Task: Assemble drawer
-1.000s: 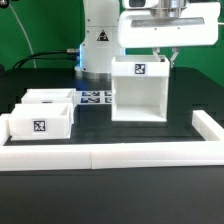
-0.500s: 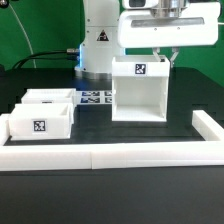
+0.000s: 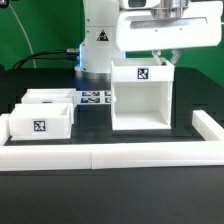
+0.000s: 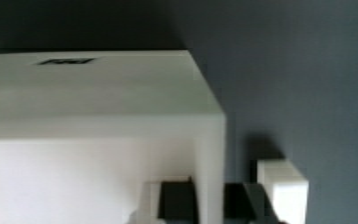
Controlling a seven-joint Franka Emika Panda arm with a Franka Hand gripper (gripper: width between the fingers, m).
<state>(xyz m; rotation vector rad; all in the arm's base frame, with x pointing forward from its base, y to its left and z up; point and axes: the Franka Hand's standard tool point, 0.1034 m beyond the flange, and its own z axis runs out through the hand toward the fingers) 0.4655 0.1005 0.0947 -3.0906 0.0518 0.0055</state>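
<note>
The tall open-fronted white box housing stands upright right of the middle, with a tag on its top front. My gripper comes down from above onto its top rear right. In the wrist view my two dark fingers sit on either side of the housing's thin side wall, so the gripper is shut on that wall. Two shallow white trays stand at the exterior view's left, one in front and one behind.
A low white border wall runs along the front and turns back at the exterior view's right. The marker board lies between the trays and the housing. The arm's white base stands behind.
The housing, held by my gripper, has shifted a little toward the front border wall and slightly to the exterior view's right. The trays have not moved.
</note>
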